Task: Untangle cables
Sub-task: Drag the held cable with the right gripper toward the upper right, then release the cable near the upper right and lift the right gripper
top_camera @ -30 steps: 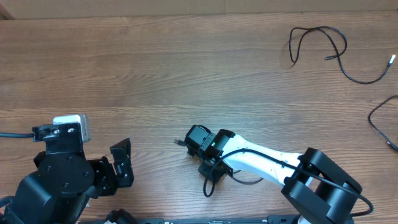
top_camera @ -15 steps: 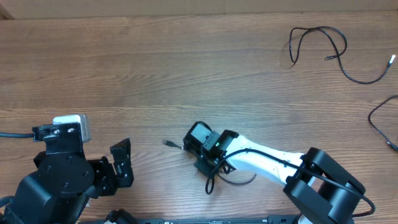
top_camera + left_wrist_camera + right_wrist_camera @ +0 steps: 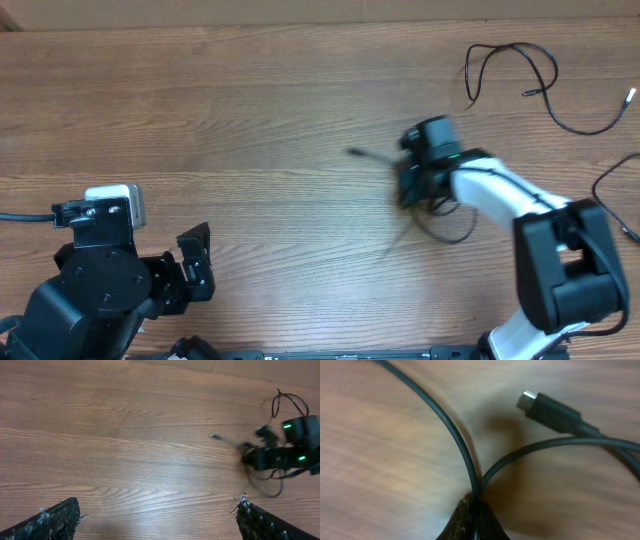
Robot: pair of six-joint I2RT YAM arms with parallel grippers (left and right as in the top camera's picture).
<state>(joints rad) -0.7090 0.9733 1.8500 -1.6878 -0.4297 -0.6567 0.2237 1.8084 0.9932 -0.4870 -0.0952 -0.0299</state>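
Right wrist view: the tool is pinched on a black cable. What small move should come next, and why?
Probably carry it over toward the other cables at the back right and release: the right tool is shut on the black cable, two strands meet at the pinch, and the looped cable lies just beyond.

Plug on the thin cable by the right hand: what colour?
Black plug with a silver metal tip; clearest in the right wrist view.
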